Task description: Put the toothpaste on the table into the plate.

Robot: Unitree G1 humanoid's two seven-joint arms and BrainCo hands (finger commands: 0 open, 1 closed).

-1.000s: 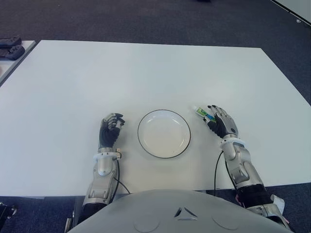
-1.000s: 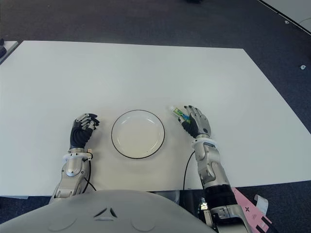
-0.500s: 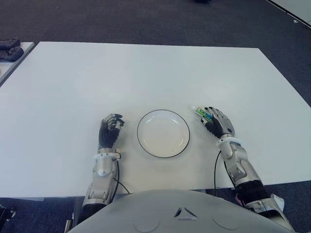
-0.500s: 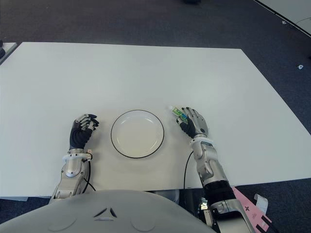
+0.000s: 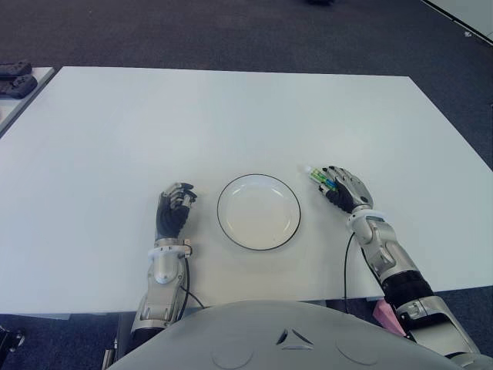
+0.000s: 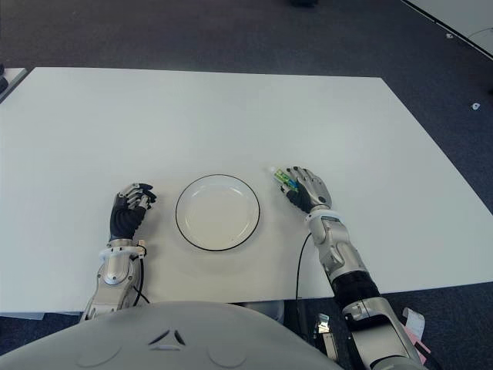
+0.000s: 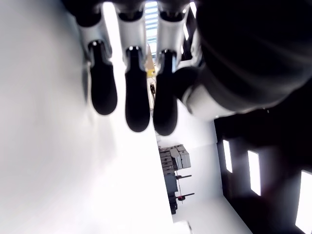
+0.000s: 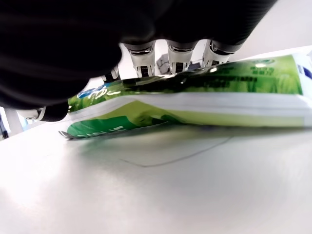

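A white table (image 5: 231, 108) fills most of the scene, standing on dark carpet (image 5: 231, 31); at the far left edge of the head views part of a second pale surface (image 5: 15, 96) carries some dark objects (image 5: 15, 77), too small to identify. Near the robot's edge of the table sits a round white plate (image 5: 259, 212) with a thin dark rim; nothing lies in it. To the left of the plate shows the left hand (image 5: 174, 210), its fingers (image 7: 136, 102) curled inward and holding nothing, as the left wrist view confirms. Just to the right of the plate is the right hand (image 5: 342, 190), palm down over the toothpaste (image 5: 318, 176). The tube is green and white, and its cap end projects beyond the fingertips toward the plate's far right side. In the right wrist view the toothpaste (image 8: 204, 95) lies flat on the tabletop with the fingers (image 8: 178, 56) draped over it from above and the thumb at one end, the hand still open and the tube not yet grasped.
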